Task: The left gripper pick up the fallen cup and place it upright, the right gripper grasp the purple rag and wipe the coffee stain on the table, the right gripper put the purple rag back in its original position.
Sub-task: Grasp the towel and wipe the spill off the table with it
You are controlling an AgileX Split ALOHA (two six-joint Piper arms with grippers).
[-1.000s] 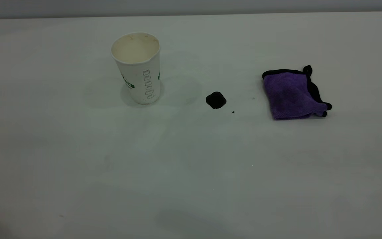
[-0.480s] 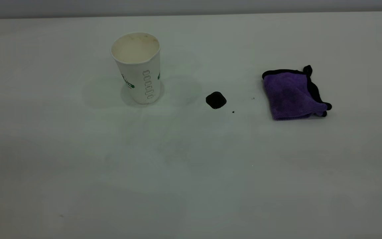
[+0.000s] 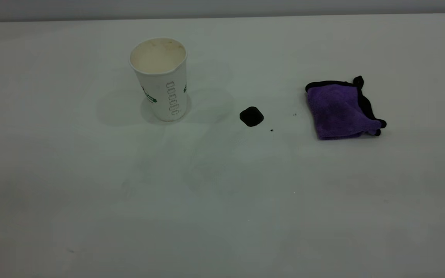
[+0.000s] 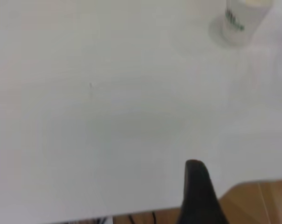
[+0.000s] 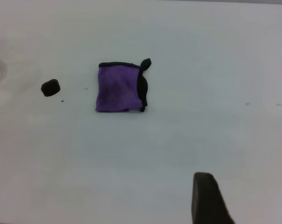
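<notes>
Nothing on the counter (image 3: 222, 200) shifted. Cup (image 3: 161, 78) upright; left pincer well back, open. Rag (image 5: 120, 87) well ahead of my right pincer (image 5: 246, 198), fingers apart. I'd grip mid-fold, then drag across stain (image 5: 50, 87).

white table (image 3: 222, 216) w/ upright cup (image 3: 162, 79), coffee stain (image 3: 251, 116), purple rag (image 3: 340, 110).

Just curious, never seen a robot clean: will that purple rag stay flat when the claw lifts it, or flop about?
The rag would likely flop: it lies folded, with soft rumpled edges and a loose black corner sticking up. It looks light, so it should lift easily, though the fold may fall open. Pushed over the table, it would probably bunch rather than slide flat.
</notes>
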